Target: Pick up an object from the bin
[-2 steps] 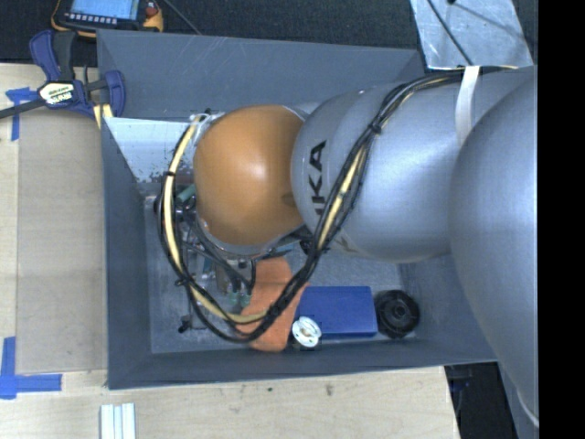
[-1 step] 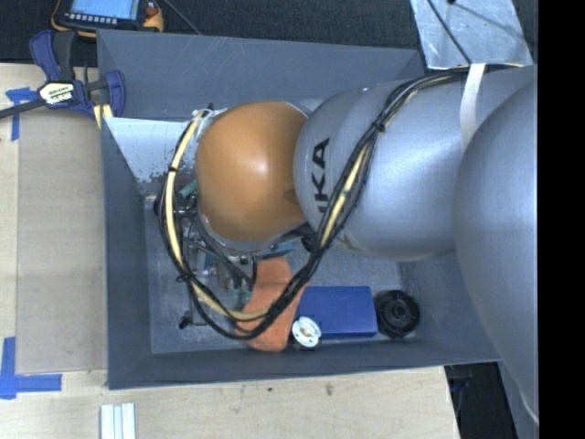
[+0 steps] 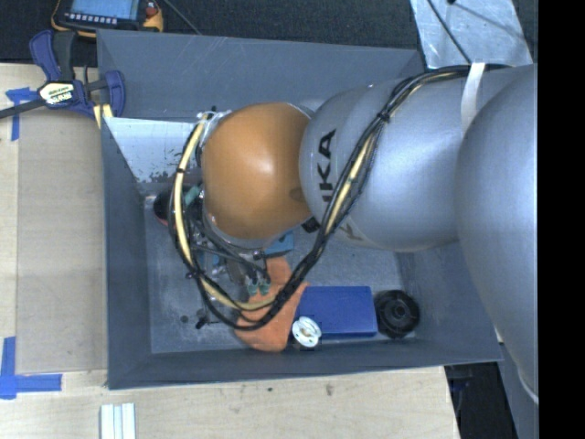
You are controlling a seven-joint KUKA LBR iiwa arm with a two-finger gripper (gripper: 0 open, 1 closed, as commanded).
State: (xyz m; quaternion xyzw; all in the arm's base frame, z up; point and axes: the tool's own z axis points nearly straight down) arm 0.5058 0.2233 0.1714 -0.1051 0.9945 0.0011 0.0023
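We're hanging the gripper (image 3: pixel 245 280) over the orange lump (image 3: pixel 265 335) at six o'clock, open or closed we can't tell, likely squeezing next.

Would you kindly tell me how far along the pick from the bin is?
Done: the gripper is down in the bin, right by an orange lump near the lower wall. In hand: no thing shows as lifted; the blue block and black round part lie on the floor. Left: likely the grasp, certainly the lift out.
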